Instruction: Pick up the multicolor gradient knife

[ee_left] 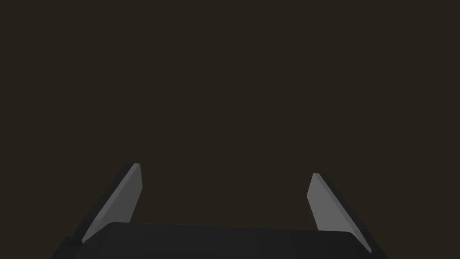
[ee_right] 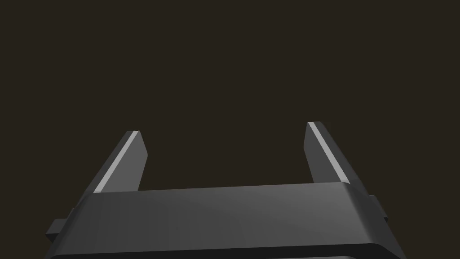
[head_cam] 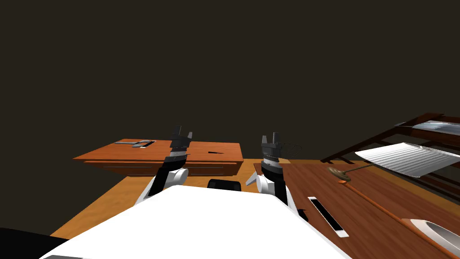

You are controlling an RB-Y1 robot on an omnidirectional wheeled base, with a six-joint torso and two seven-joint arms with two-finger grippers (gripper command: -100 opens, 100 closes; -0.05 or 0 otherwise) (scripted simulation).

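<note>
step: locate/approach, nothing grasped | left hand (head_cam: 183,131), right hand (head_cam: 269,136) raised, both spread apart, empty | knife (head_cam: 215,153) likely the dark sliver near right edge of far worktop (head_cam: 112,154) | next: close in, lower a hand over handle

A low orange-brown cabinet (head_cam: 134,157) with drawers stands ahead, with flat grey pieces (head_cam: 137,143) lying at its far left end. To the right, a dark wooden table (head_cam: 314,180) bears a thin slab (head_cam: 328,216) (black face, white rim) and a long orange rod (head_cam: 386,212). A ribbed white lampshade (head_cam: 411,158) lies beyond.
</note>
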